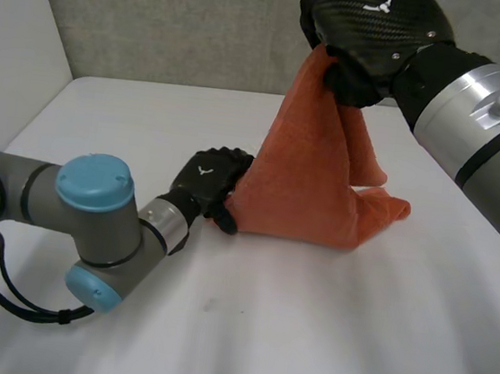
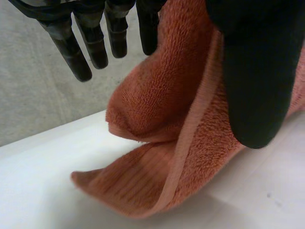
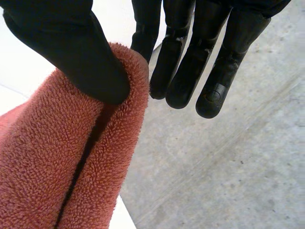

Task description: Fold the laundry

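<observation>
– Over the back of the white table [image 1: 323,340], right hand [image 1: 376,30] is up high, thumb pinching a doubled fold of the orange towel [image 1: 309,185] against a finger; other fingers straight, off the cloth.
– And the left hand [image 1: 208,178]?
– Low, at table level, on the towel's bottom corner nearest its own arm. Thumb lies along the hem, the fingers open and off the cloth.
– Towel itself?
– Hangs from the right hand, widening downward; bottom edge rests on the table, a loose flap lying out on the side away from the left hand.
</observation>
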